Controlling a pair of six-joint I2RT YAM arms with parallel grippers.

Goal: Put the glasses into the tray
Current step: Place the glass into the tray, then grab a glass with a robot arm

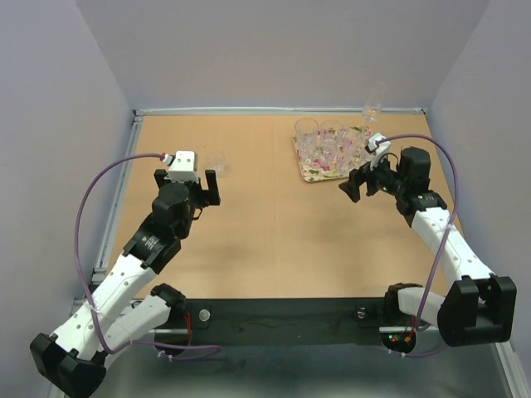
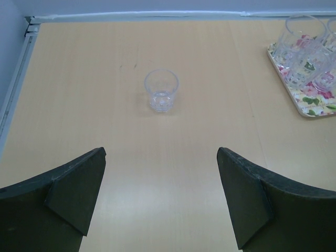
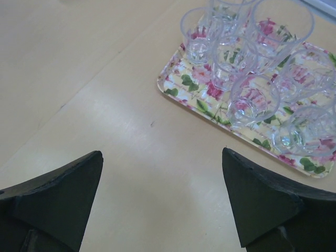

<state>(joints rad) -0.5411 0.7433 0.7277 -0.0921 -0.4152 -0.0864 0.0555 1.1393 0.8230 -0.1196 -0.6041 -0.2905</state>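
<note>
Wood tabletop [image 1: 274, 240] (floral tray [image 3: 181, 84]), lilac walls [image 1: 282, 50]

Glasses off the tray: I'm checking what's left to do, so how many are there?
2. One tumbler stands on the table ahead of the open left gripper. Another glass stands by the back wall, just beyond the tray. Clear glass is easily missed.

From above the crowded glasses [image 1: 330, 143] run together past counting, the right gripper overlaps the right end of the tray [image 1: 315, 172], and both wrist views crop it.
</note>
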